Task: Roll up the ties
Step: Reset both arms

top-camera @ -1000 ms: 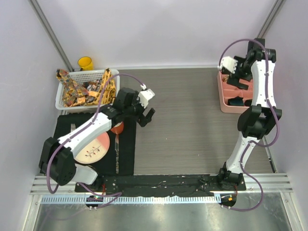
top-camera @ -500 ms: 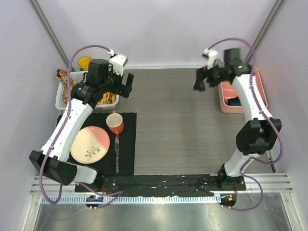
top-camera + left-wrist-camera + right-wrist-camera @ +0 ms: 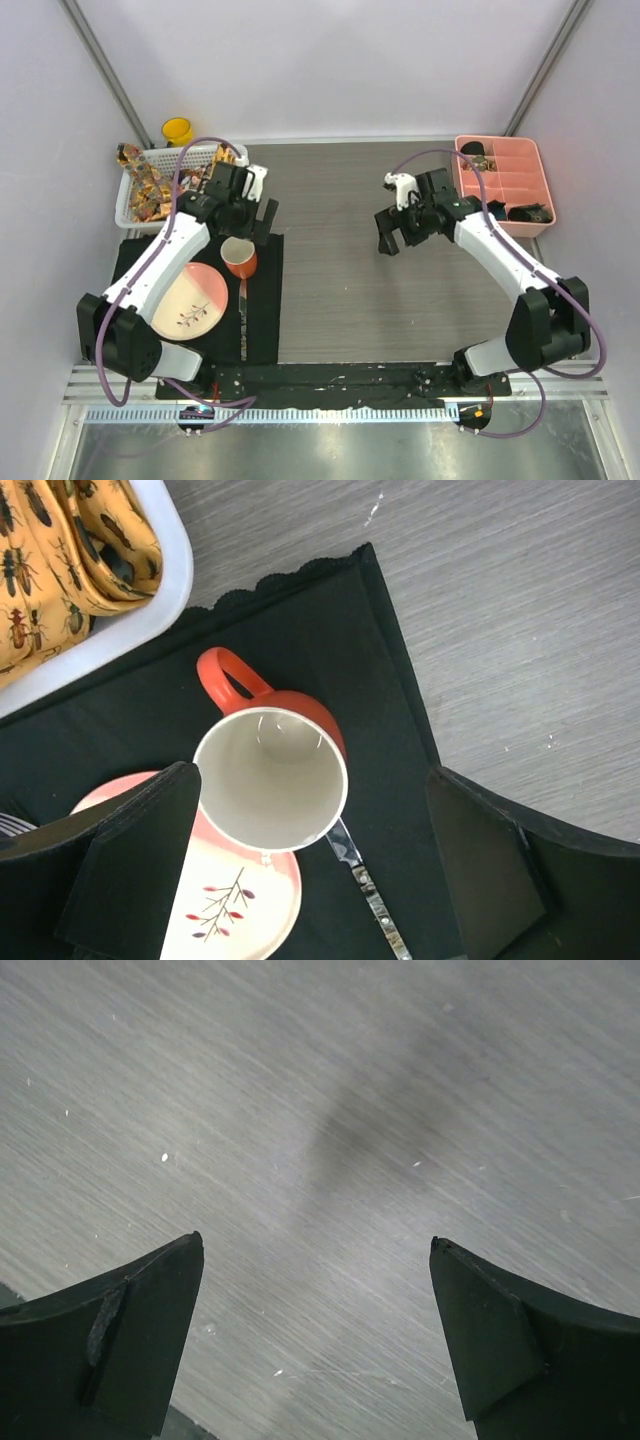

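Note:
Several patterned ties [image 3: 160, 185], yellow-orange and brownish, lie bunched in a white basket [image 3: 128, 208] at the far left. A fold of yellow beetle-patterned tie [image 3: 60, 550] shows in the left wrist view. My left gripper [image 3: 258, 225] is open and empty, just right of the basket, above an orange mug [image 3: 270, 775]. My right gripper [image 3: 388, 235] is open and empty over the bare table middle [image 3: 315, 1240]. A dark rolled tie [image 3: 528, 212] sits in the pink tray [image 3: 500, 150] at the far right.
A black placemat [image 3: 265, 300] holds the mug [image 3: 238, 258], a pink plate [image 3: 188, 305] and a knife [image 3: 365, 890]. A yellow cup [image 3: 178, 131] stands behind the basket. The tray has several compartments, with a small item in its far left one [image 3: 476, 152].
My left gripper came back from above the basket toward the mug. My right gripper swung from beside the pink tray leftward and nearer, over the table middle. Both stay open and empty.

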